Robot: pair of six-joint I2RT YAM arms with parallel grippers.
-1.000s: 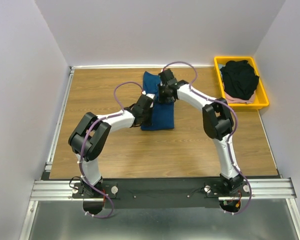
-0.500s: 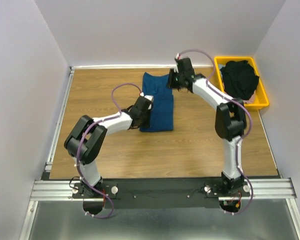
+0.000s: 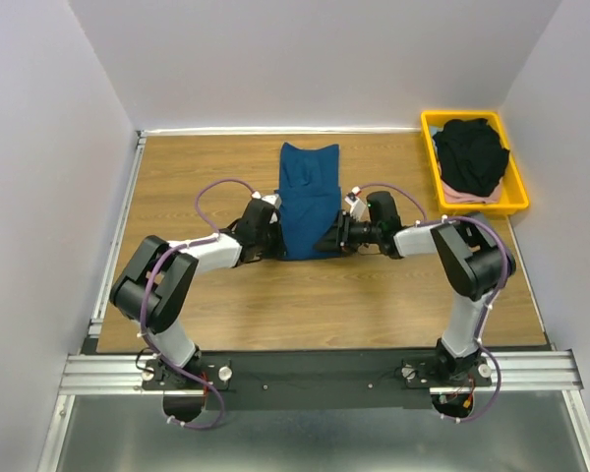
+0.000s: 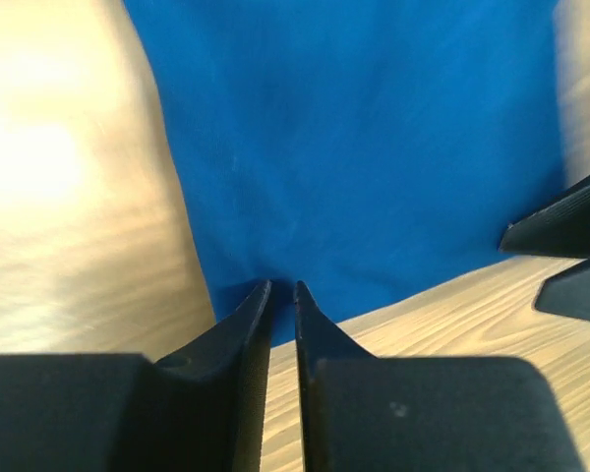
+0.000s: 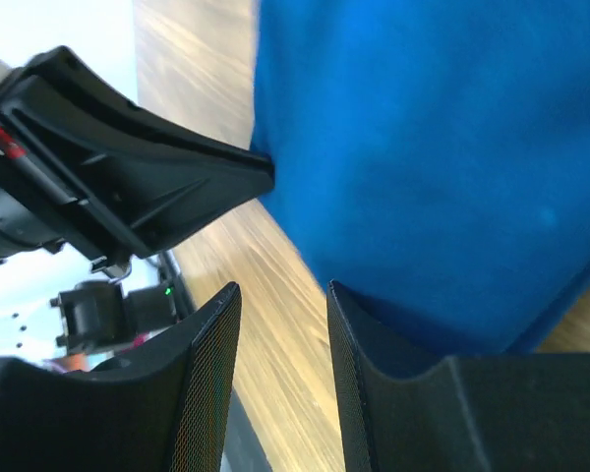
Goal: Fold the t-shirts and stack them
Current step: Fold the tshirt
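The blue shirt (image 3: 308,202) lies flat on the table (image 3: 206,167) near its middle, folded into a long strip. Its long axis runs straight away from the arm bases toward the far wall. The far end is a little narrower and has a shallow dip in its edge, and the near end is a straight hem facing the bases. The side facing up shows only plain blue cloth in all three views. Both arms reach in low from the sides and point at each other across the near end. The left gripper (image 3: 274,241) is at the near-left corner. In its wrist view its fingers (image 4: 261,315) are almost together, with only a thin slit between them and their tips at the very corner of the cloth. Whether any cloth is caught between them cannot be told. The right gripper (image 3: 327,240) is at the near-right corner, and its wrist view shows the jaws parted with bare wood in the gap. One finger (image 5: 374,334) touches the shirt's edge and the other stands beside the shirt over bare wood. At the far right, well apart from the grippers, a yellow tray (image 3: 516,202) holds a crumpled black shirt (image 3: 470,152) on top of a pink shirt (image 3: 457,194).
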